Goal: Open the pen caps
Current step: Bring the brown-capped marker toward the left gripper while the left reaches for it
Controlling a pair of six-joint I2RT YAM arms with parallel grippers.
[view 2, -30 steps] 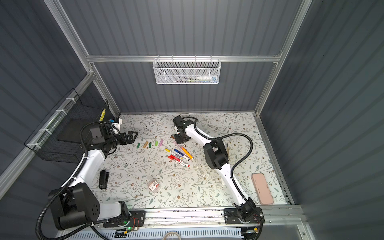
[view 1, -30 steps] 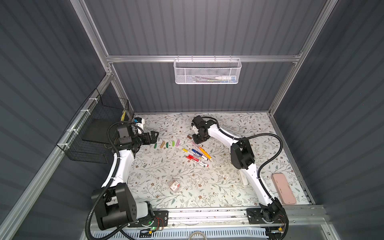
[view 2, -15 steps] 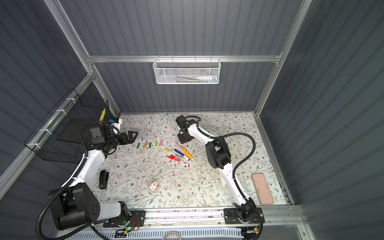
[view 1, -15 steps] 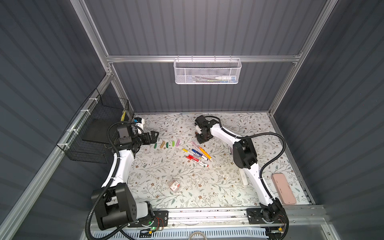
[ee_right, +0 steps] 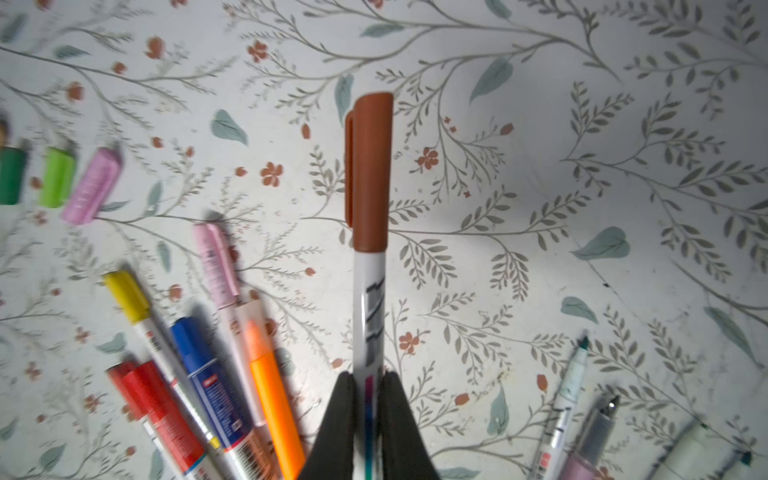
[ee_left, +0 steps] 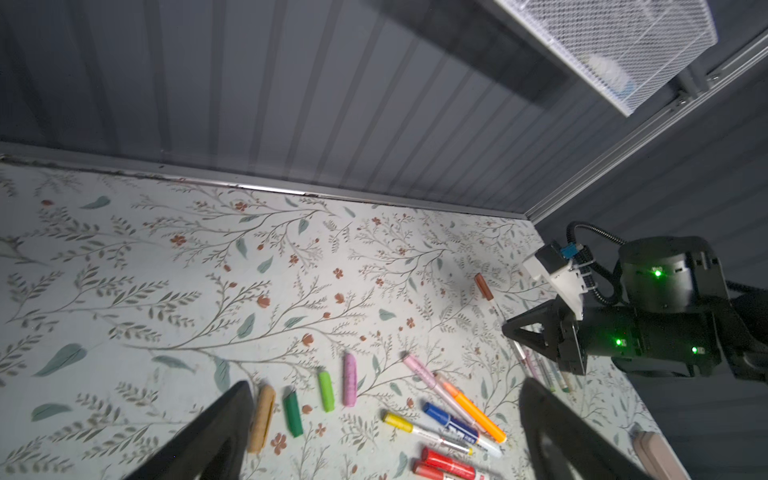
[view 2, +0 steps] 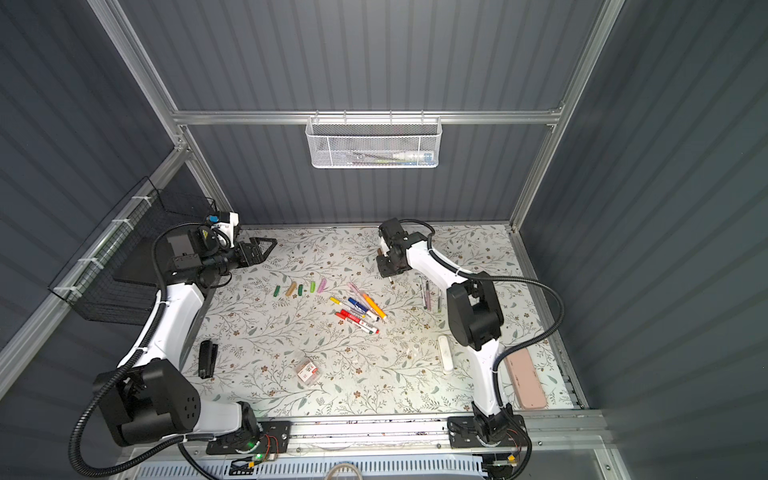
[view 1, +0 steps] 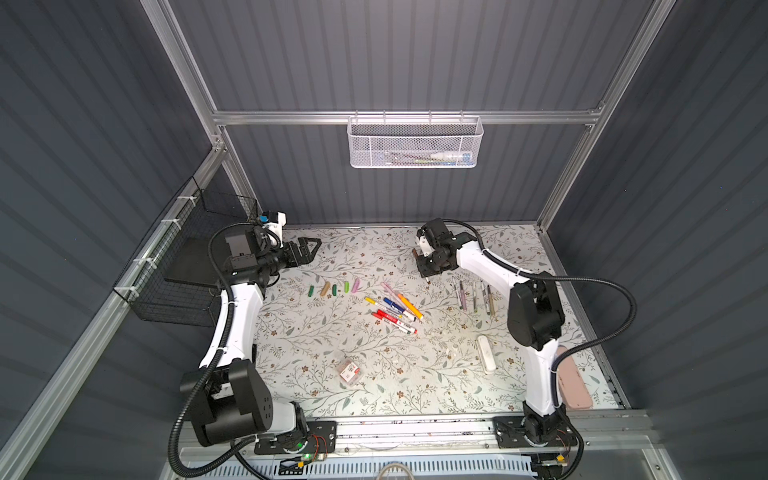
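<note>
Firmly, a white pen (ee_right: 368,299) with a rust-brown clipped cap (ee_right: 370,166) is clamped by the right claw (ee_right: 368,384), left claw (ee_left: 386,386) parted

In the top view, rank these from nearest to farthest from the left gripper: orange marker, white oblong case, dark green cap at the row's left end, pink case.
1. Dark green cap, left end of its row, by the left gripper.
2. Orange marker, middle pile.
3. White oblong case, right front.
4. Pink case, front right edge.
</note>
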